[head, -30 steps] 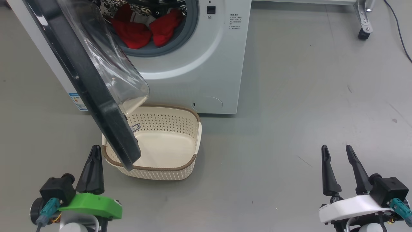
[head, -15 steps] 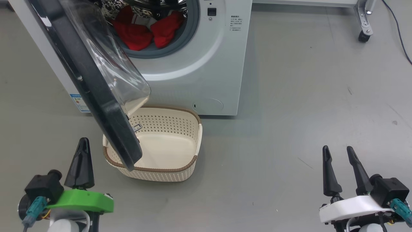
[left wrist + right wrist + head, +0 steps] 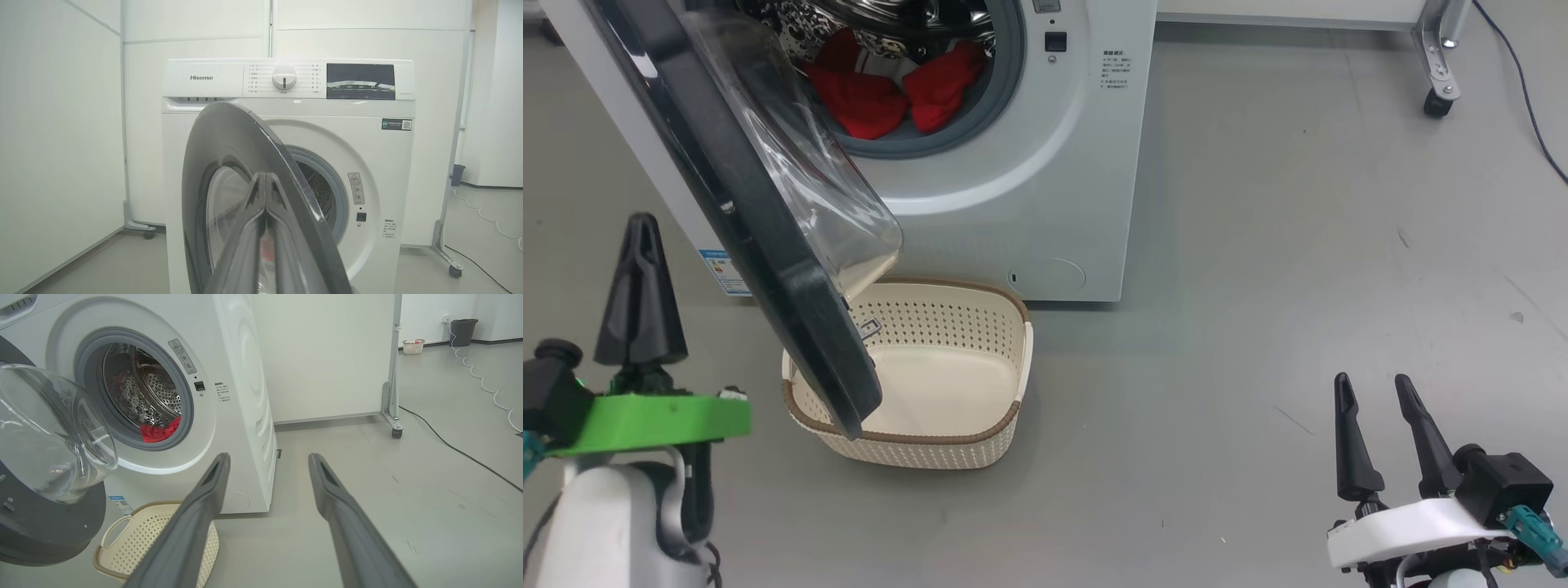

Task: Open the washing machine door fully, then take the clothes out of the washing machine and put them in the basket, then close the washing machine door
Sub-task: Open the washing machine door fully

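Door (image 3: pixel 768 253): glossy black ring, bulging clear glass, ajar above basket (image 3: pixel 915 437), perforated cream plastic with a brown rim. Clothes (image 3: pixel 890 94): crumpled red fabric, inside white washer (image 3: pixel 1045 188). Left pincer (image 3: pixel 642 245) clenched; right pincer (image 3: pixel 1372 384) released.

1. Smooth grey floor (image 3: pixel 1298 245), faintly scuffed and evenly lit.
2. Plain white panelled walls (image 3: pixel 61 122).
3. White partition board (image 3: pixel 327 355) on a metal leg with a small black castor wheel (image 3: pixel 395 433).
4. A thin black cable (image 3: pixel 449 447) trails across the floor.
5. A dark grey waste bin (image 3: pixel 463 331) stands by the far wall.
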Robot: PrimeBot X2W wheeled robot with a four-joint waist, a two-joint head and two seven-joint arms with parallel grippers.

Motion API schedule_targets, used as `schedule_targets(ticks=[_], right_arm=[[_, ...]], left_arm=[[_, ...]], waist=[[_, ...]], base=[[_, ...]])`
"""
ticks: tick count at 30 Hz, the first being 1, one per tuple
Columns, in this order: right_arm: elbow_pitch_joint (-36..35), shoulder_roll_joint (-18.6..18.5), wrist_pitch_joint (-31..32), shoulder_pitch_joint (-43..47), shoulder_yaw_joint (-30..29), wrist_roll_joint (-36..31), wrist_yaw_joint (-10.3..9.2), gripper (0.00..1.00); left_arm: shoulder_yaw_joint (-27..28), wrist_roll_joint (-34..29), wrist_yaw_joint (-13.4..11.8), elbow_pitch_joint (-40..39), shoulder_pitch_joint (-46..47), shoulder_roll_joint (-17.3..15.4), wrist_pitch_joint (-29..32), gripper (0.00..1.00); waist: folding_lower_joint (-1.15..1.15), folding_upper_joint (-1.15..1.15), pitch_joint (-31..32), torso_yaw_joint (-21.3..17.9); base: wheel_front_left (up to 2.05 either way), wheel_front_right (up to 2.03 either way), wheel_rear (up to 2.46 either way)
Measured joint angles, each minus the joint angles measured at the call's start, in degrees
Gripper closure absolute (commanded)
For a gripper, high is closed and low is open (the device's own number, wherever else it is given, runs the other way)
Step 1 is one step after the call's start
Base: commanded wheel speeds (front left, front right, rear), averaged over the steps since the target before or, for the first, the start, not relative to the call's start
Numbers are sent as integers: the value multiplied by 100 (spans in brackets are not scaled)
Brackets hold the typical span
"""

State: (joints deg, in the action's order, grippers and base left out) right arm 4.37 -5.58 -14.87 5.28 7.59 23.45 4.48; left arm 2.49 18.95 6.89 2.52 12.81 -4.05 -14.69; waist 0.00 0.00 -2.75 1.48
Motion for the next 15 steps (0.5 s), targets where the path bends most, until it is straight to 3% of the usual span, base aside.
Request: schedule_targets(ticks=[8, 15], right_arm=[[34, 16, 0, 0, -5, -68, 20, 0], [43, 32, 0, 0, -29, -92, 59, 0]], left_arm=[[52, -80, 0, -493, 520, -88, -8, 100], [-298, -90, 1, -651, 721, -94, 0, 100]], waist=[[0, 0, 26, -45], [0, 0, 17, -93]], base=[[0, 0, 0], [0, 0, 0]])
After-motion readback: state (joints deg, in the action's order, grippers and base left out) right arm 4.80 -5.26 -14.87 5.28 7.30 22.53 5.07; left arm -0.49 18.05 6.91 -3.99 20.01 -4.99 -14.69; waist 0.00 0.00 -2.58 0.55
